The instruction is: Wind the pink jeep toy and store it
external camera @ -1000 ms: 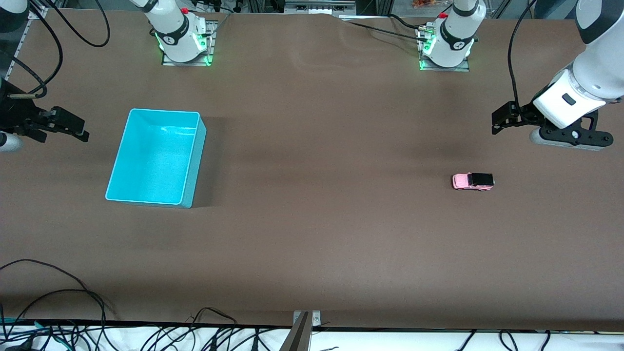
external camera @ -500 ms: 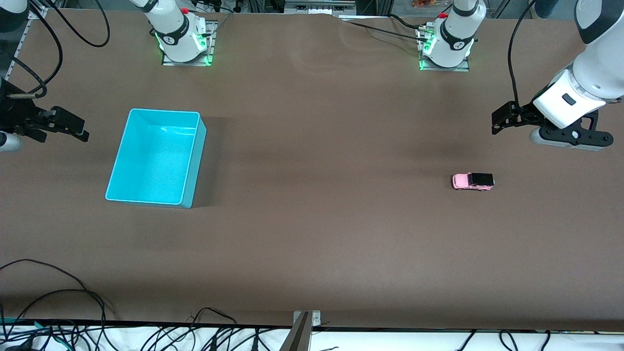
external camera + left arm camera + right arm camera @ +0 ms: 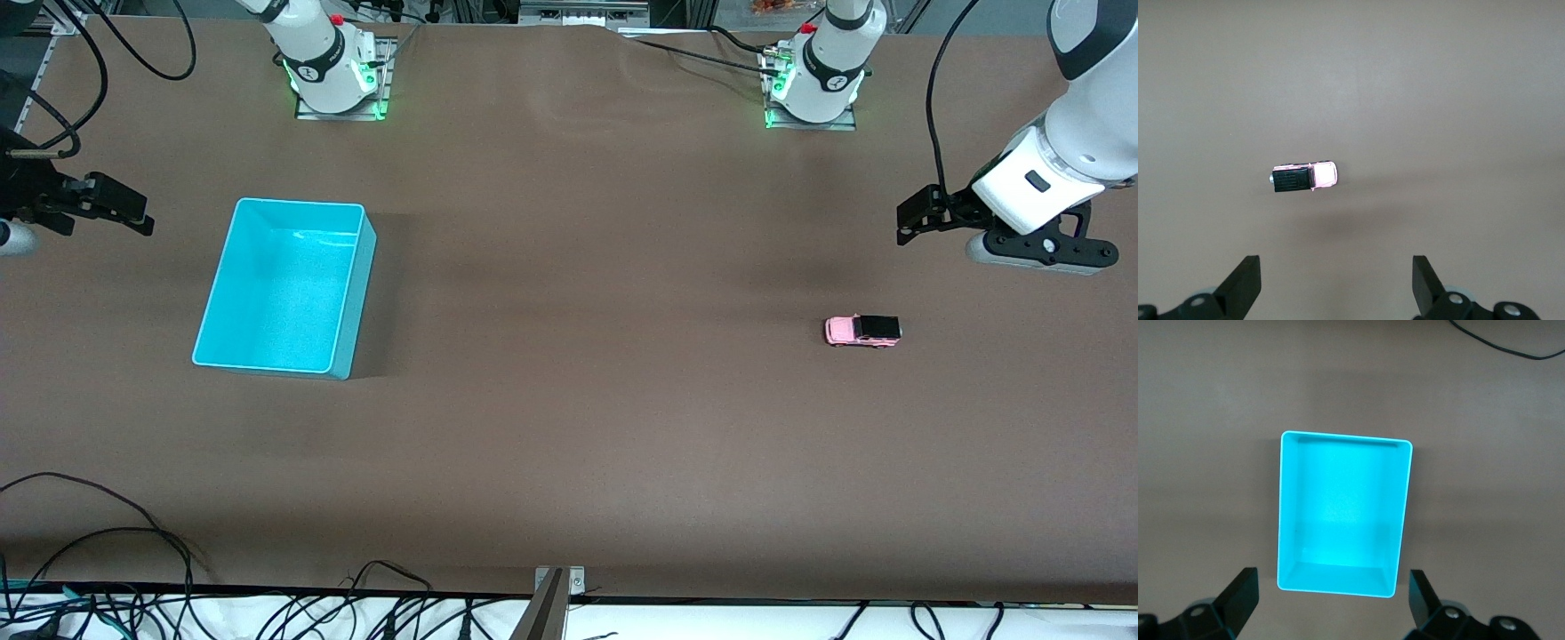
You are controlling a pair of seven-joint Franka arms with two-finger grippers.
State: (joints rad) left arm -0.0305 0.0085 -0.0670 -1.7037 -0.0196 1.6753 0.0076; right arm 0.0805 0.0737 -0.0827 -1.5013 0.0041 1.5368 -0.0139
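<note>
The pink jeep toy (image 3: 862, 331), tiny with a black roof, stands on the brown table toward the left arm's end. It also shows in the left wrist view (image 3: 1305, 177), apart from the fingers. My left gripper (image 3: 905, 220) hangs open and empty over the table beside the jeep, and its fingers show spread wide in its own wrist view (image 3: 1337, 268). The cyan bin (image 3: 280, 293) stands empty toward the right arm's end and shows in the right wrist view (image 3: 1345, 513). My right gripper (image 3: 133, 213) is open and empty over the table beside the bin, as its wrist view (image 3: 1333, 583) shows.
Both arm bases (image 3: 336, 71) (image 3: 813, 80) stand at the table's edge farthest from the front camera. Loose black cables (image 3: 133, 551) lie along the edge nearest that camera. A black cable (image 3: 1511, 343) lies on the table near the bin.
My right gripper has shifted slightly away from the front camera. The left arm, the jeep and the bin have not moved.
</note>
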